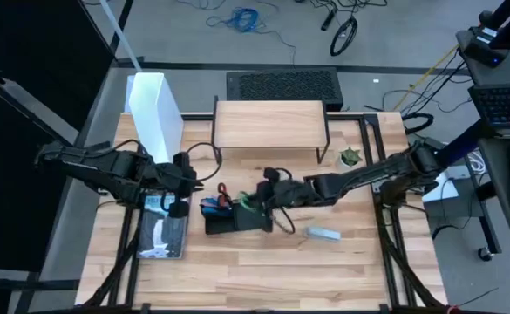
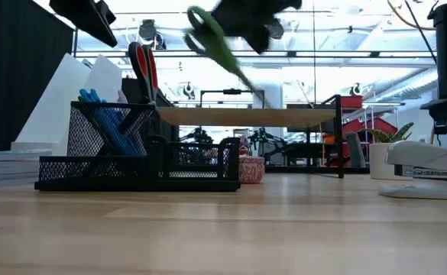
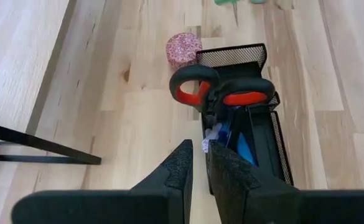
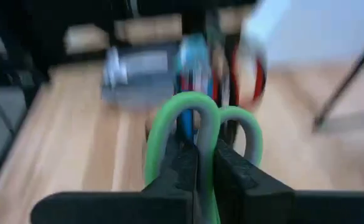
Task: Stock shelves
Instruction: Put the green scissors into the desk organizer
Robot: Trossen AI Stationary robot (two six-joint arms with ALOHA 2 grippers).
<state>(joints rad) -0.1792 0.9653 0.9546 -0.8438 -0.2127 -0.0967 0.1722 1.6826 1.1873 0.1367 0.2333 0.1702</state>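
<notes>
The shelves, a low light-wood riser on black legs, stand at the table's far middle. In front of them sits a black mesh organizer with red-handled scissors and blue pens standing in it. My right gripper hangs above the organizer, shut on green-handled scissors. Just left of the organizer, my left gripper is slightly open and holds nothing. My right gripper pinches the green scissors between its two fingers just behind the two handle loops, which stick out past the fingertips. In the low view the scissors are lifted clear above the organizer and tilted, with the loop uppermost.
A tall white file box stands at the far left, and a magazine lies under my left arm. Near the right are a grey stapler and a small potted plant. A pink round thing lies beside the organizer.
</notes>
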